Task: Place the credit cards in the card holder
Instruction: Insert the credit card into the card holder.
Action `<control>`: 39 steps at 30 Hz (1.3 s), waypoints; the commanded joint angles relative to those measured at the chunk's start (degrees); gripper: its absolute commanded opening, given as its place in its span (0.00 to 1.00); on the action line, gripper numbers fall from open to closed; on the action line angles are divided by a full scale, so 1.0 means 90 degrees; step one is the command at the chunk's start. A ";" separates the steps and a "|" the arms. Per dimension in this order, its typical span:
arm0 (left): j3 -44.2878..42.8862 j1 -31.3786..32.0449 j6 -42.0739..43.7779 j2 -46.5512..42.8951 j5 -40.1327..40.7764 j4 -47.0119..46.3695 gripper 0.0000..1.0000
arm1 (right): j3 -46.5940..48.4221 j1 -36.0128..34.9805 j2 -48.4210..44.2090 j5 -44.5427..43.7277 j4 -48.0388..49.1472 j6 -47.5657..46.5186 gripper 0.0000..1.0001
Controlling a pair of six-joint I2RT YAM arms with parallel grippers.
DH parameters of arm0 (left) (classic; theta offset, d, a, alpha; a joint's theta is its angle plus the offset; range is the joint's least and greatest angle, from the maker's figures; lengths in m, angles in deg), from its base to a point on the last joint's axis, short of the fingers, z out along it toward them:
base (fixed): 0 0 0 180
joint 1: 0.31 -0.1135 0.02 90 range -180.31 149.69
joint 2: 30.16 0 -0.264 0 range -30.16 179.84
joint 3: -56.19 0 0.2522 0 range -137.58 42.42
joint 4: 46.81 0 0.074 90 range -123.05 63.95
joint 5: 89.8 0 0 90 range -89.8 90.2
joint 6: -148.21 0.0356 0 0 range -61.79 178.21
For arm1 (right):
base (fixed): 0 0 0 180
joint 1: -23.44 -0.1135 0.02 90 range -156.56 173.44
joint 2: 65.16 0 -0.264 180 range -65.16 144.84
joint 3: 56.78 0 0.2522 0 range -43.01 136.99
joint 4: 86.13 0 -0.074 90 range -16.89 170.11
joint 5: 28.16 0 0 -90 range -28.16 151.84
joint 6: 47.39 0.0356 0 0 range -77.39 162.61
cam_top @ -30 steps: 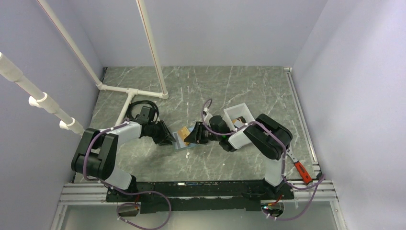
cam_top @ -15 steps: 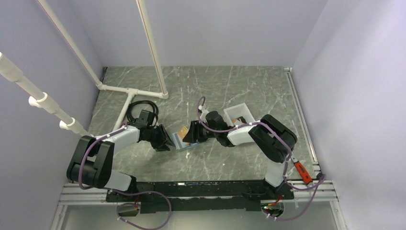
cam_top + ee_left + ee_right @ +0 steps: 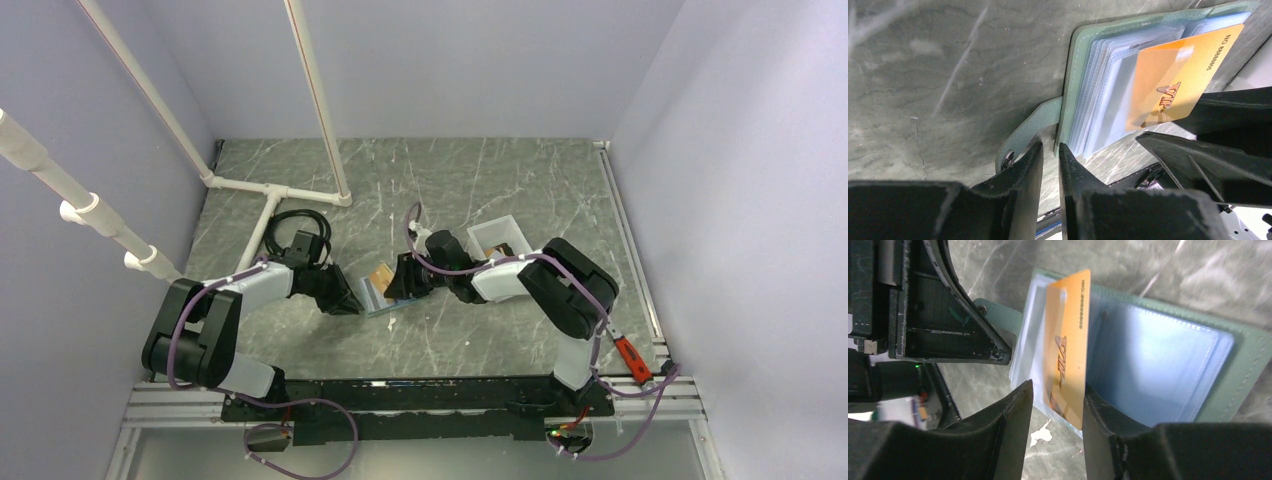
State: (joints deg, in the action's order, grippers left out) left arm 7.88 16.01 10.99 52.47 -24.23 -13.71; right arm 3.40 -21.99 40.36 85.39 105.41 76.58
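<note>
wallet (image 3: 1168, 360): 1, open flat on table (image 3: 480, 180), blue side up | card (image 3: 1188, 65): 1 in view, orange, one end tucked into wallet, other end between right claw (image 3: 1058, 387) fingers, clamped or not unclear | left claw (image 3: 1050, 147): fingers a slit apart at wallet's edge, nothing seen between | bin (image 3: 510, 226): 1, white, near right arm

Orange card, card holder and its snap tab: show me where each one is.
orange card (image 3: 1068, 347): right wrist view, middle of its printed face.
card holder (image 3: 1160, 367): right wrist view, light blue inner pocket.
snap tab (image 3: 1024, 137): left wrist view, green strap above the stud.
</note>
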 commanded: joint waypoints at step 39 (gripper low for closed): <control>0.0390 0.0033 -0.0035 -0.0233 -0.0157 -0.0409 0.21 | 0.0393 -0.0402 -0.0535 -0.0542 -0.2649 -0.0641 0.85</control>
State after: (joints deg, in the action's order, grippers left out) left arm 10.92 16.03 9.48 50.63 -25.49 -17.15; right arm 8.05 -24.57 36.14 83.95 88.56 73.59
